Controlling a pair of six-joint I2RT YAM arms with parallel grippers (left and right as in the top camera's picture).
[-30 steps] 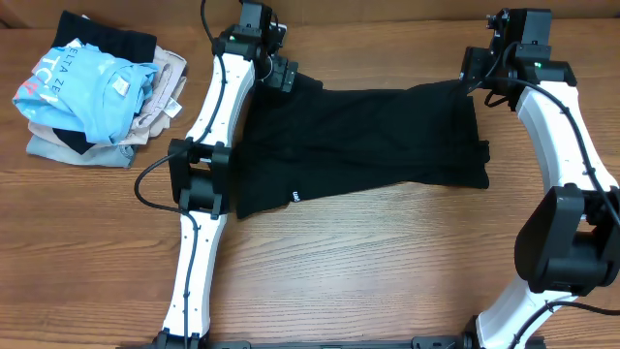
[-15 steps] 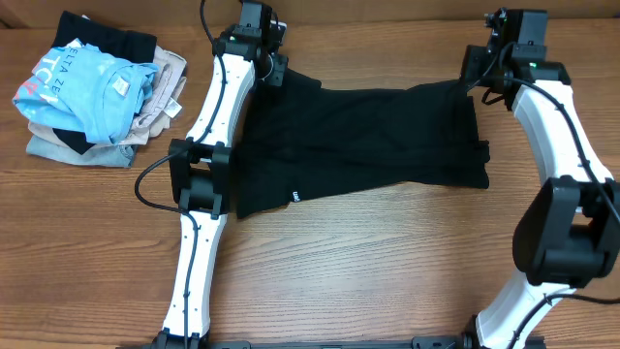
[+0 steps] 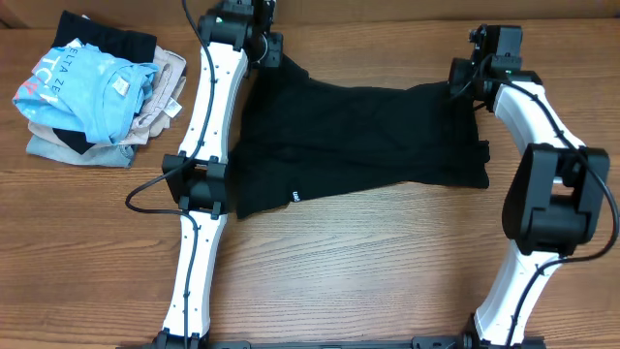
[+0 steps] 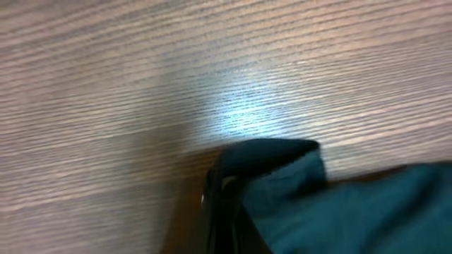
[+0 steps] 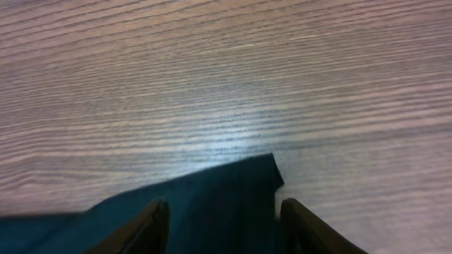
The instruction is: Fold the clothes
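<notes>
On wooden table [image 3: 368, 281]: left pincer [image 3: 274, 58] clamps corner of large black soft-fabric shirt [image 3: 358, 145]; right pincer [image 5: 224, 206] open, straddling other corner.

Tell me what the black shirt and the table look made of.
The black shirt: soft matte knit fabric, possibly cotton; it wrinkles and lies limp. The table: wood or wood-look laminate, semi-gloss; streaky grain with a bright glare patch in the wrist views.

Matt soft cloth: black shirt [image 3: 358, 136]; table [image 3: 368, 262] grained wood, slight sheen.
</notes>
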